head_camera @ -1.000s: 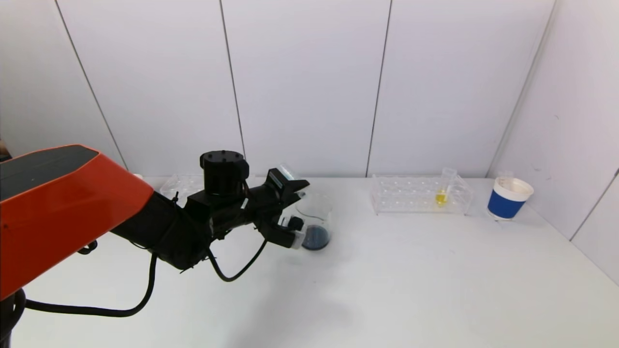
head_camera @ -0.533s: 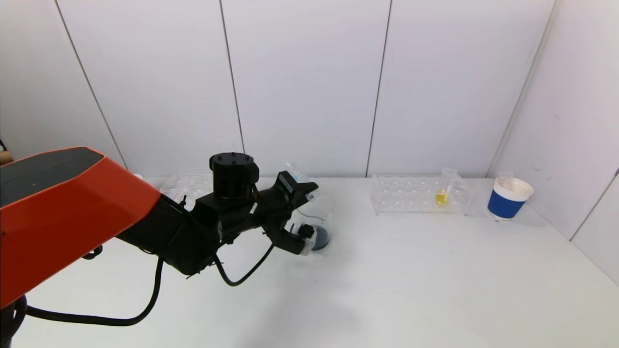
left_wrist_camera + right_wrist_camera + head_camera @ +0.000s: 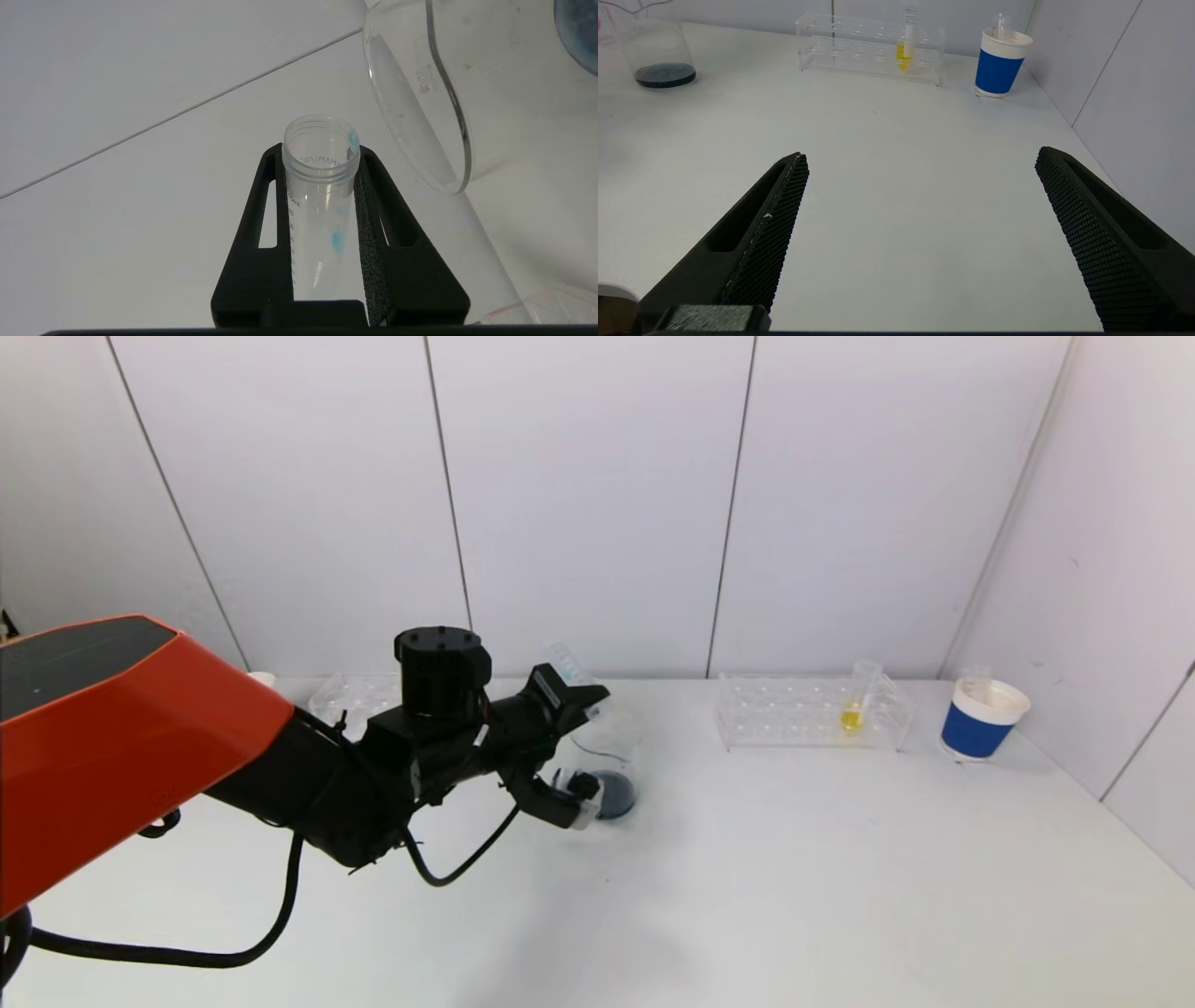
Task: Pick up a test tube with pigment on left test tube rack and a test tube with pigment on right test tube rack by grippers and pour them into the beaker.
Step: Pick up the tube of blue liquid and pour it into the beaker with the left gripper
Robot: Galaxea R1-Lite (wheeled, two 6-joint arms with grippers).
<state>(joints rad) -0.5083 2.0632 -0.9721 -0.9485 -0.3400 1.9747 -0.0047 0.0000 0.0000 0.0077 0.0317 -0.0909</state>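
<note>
My left gripper (image 3: pixel 581 698) is shut on a clear test tube (image 3: pixel 567 662), tilted beside the rim of the glass beaker (image 3: pixel 611 761). In the left wrist view the tube (image 3: pixel 321 200) sits between the black fingers (image 3: pixel 373 224); it holds only a few blue drops, and its mouth is next to the beaker rim (image 3: pixel 411 116). Dark blue liquid lies in the beaker's bottom (image 3: pixel 613 793). The right rack (image 3: pixel 810 714) holds a tube with yellow pigment (image 3: pixel 851 712). My right gripper (image 3: pixel 922 158) is open and empty, well above the table, far from the yellow tube (image 3: pixel 903 53).
The clear left rack (image 3: pixel 353 691) stands behind the left arm at the back. A blue and white paper cup (image 3: pixel 980 719) stands right of the right rack, near the side wall. The right wrist view also shows the beaker (image 3: pixel 663 56) and the right rack (image 3: pixel 868 46).
My left gripper has shifted a little to the right toward the beaker with the tube in it, then drawn back slightly. Nothing else has moved.
</note>
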